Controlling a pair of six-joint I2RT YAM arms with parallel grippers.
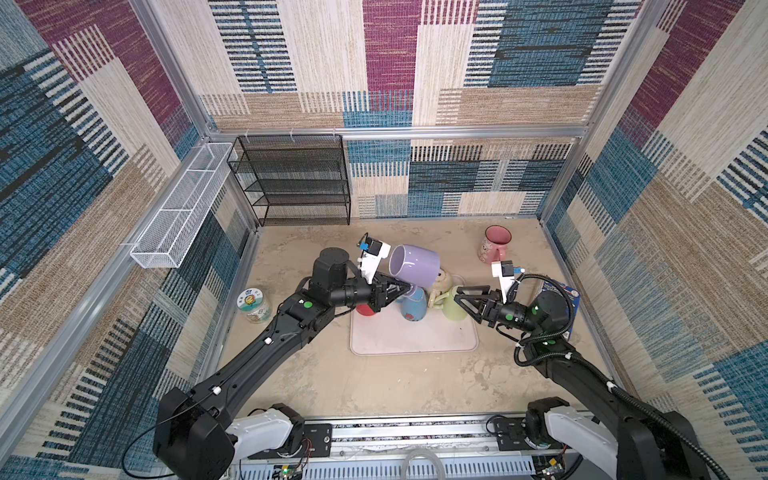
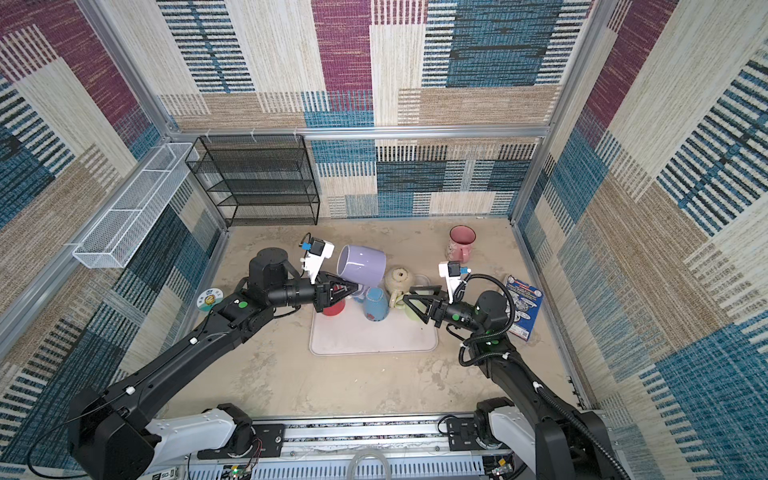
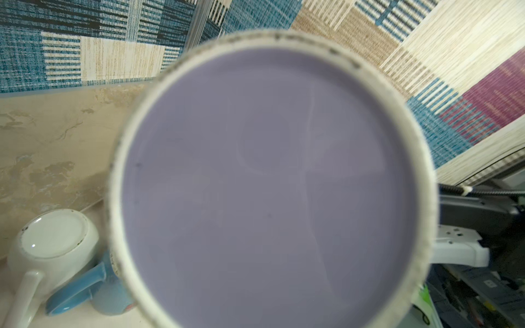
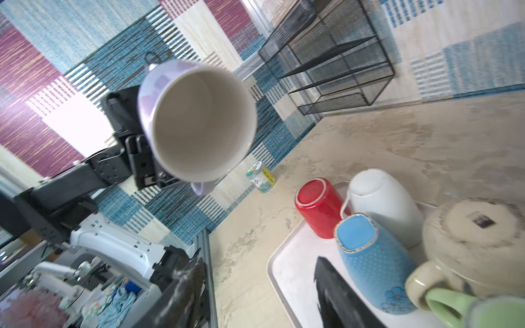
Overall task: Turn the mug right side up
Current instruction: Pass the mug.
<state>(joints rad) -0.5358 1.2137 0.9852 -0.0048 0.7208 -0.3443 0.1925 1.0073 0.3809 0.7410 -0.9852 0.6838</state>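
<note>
Mottled beige tabletop (image 1: 374,386) boxed in by walls (image 1: 478,183) of woven patchwork in blue, maroon, cream and tan, on an aluminium frame (image 1: 395,132); black mesh shelf (image 1: 299,183) in the far left corner; white wire basket (image 1: 178,216) on the left wall; pale tray (image 1: 415,340) mid-table, crowded with upturned mugs (image 1: 415,305); lavender mug (image 1: 415,261) in the air above the tray's far edge, on its side, mouth leftward; left gripper (image 1: 409,287) clamped on its handle (image 4: 200,188); right gripper (image 1: 456,292) over the tray's right side, jaws apart.
</note>
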